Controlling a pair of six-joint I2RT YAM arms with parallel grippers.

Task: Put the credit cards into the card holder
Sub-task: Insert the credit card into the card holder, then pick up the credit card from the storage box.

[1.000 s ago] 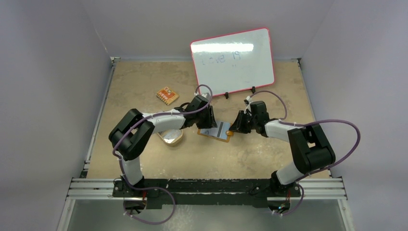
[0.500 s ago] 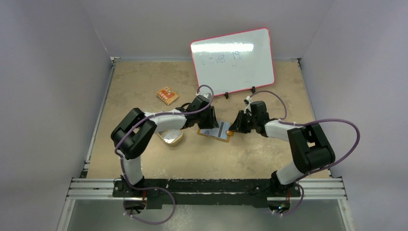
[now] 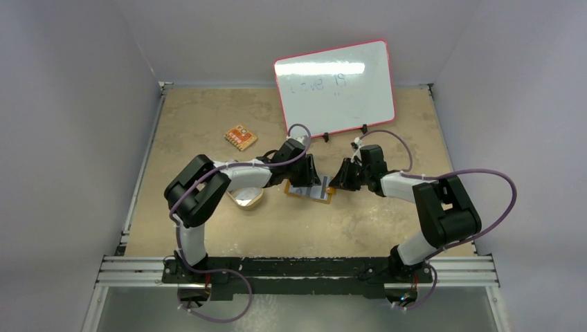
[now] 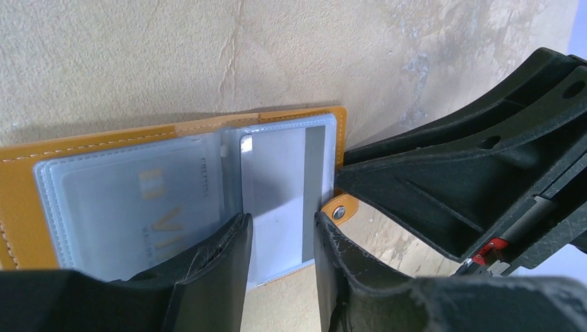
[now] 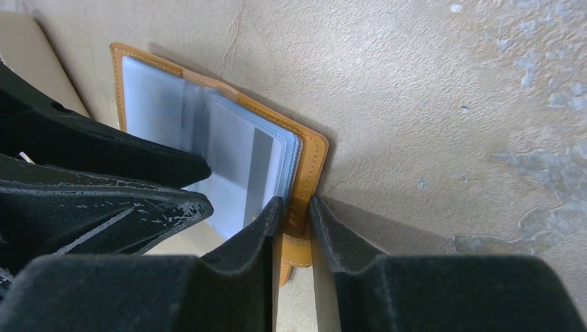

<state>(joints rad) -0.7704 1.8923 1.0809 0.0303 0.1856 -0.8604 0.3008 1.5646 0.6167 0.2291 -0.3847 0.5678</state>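
Item: card holder (image 4: 173,128), orange, lying open and flat on the table (image 3: 208,117) between your two arms, clear sleeves facing up. Contents: one credit card (image 4: 277,173), grey with a darker stripe along its right edge as the left wrist view shows it, sitting in the right-hand sleeve; a second card (image 4: 138,200) with pale lettering sits in the left-hand sleeve. Your left gripper (image 4: 282,225) reaches over the far edge of the holder. Its jaws stand partly apart, one finger at each long side of the striped card, and the card's face shows in the gap between them. You cannot tell from these views whether the fingers squeeze the card's edges or only rest over it. Your right gripper (image 5: 295,207) comes in from the opposite side, its jaws drawn close together on the holder's outer orange border at the snap, which passes between the two fingers and is pinched there. A tan dish (image 3: 246,199) sits just beside your left arm, apart from the holder.
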